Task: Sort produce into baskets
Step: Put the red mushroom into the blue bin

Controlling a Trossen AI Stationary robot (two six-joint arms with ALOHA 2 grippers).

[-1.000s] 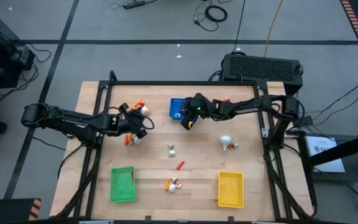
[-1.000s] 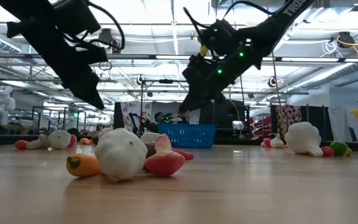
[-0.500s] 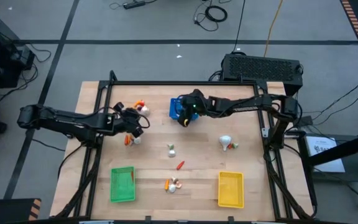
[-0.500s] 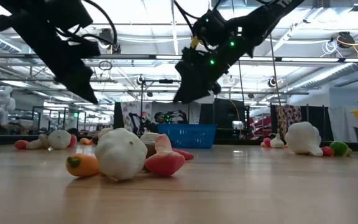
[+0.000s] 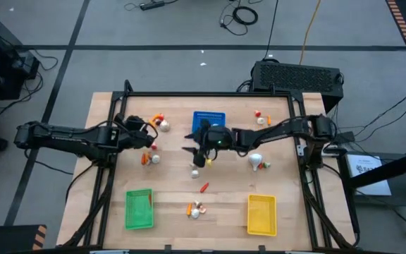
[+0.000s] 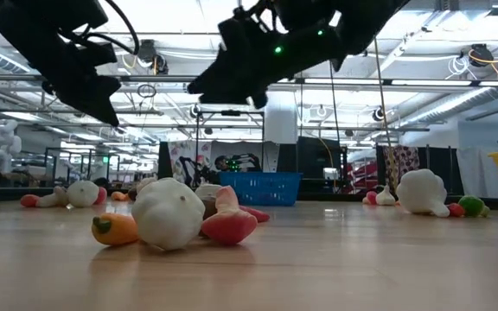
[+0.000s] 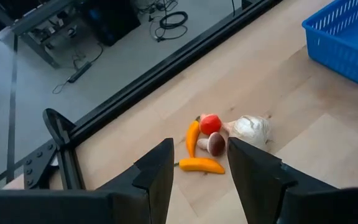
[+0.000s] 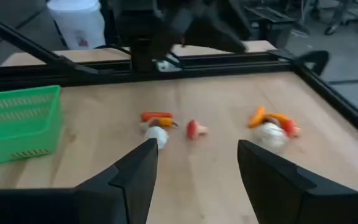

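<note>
Spreading across the frame's middle, the wooden counter (image 5: 287, 176) carries three baskets: blue basket (image 5: 208, 118) at upper centre, green basket (image 5: 139, 209) lower left, yellow basket (image 5: 261, 214) lower right. The right claw (image 5: 197, 152) hangs at centre below the blue basket, fingers apart, holding nothing. The left claw (image 5: 149, 136) hovers left of centre, fingers parted, empty. Produce lies scattered: garlic bulb (image 5: 256, 161), red stick (image 5: 204, 187).

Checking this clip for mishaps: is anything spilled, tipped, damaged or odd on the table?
Nothing stands out. The blue basket, green basket and yellow basket sit upright, and the toy produce lies loose on the table, unsorted but intact.
</note>
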